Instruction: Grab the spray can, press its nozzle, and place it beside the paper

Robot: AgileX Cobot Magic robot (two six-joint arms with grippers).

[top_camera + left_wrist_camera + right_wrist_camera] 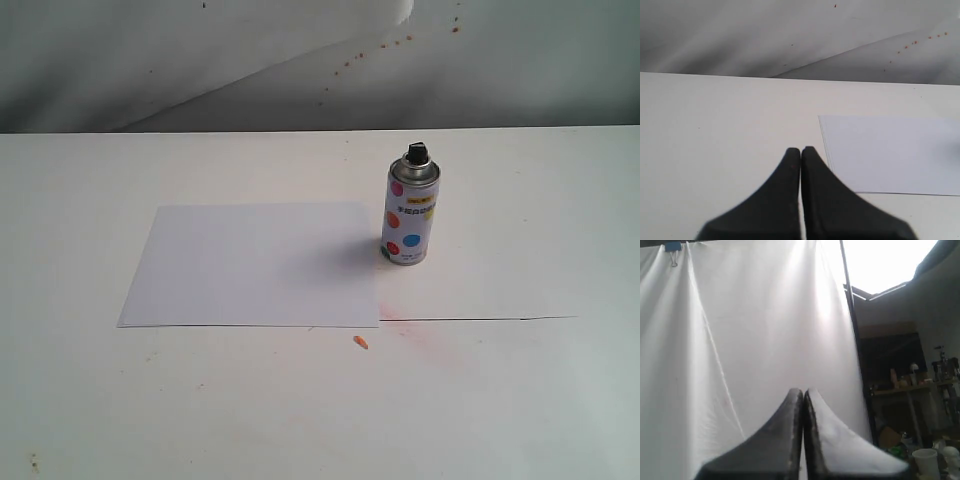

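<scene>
Scene: We see a white table [100,400] in front of a wrinkled grey-white backdrop [200,60]. No arm shows in the exterior view.

Spray can: The spray can [408,215] stands upright on the table. It is silver-white with coloured dots and a label band. In the exterior view it is just beside the right edge of the paper, toward that edge's far end. We cannot tell whether its base touches the sheet. Nothing is holding it.

Nozzle: The small black nozzle [416,153] sits on top of the can, with nothing touching it.

Paper: The plain white paper [250,265] lies flat on the table, left of the can. Its corner also shows in the left wrist view [890,155].

Left gripper: In the left wrist view, the left gripper [801,151] has its two black fingers pressed together at the tips with nothing between them. It is above bare table, near the paper's corner but apart from it.

Right gripper: In the right wrist view, the right gripper [803,392] also has its fingers closed tip to tip and empty. It faces a hanging white cloth [765,340], not the table. A blue clip [673,247] holds the cloth up, and a white cup [926,460] shows in the dim room beside it.

Table marks: A small orange fleck [361,342] lies just in front of the paper's near right corner, with a faint pink stain [420,335] beside it. A thin dark line [480,319] runs rightward across the table from that corner.
</scene>
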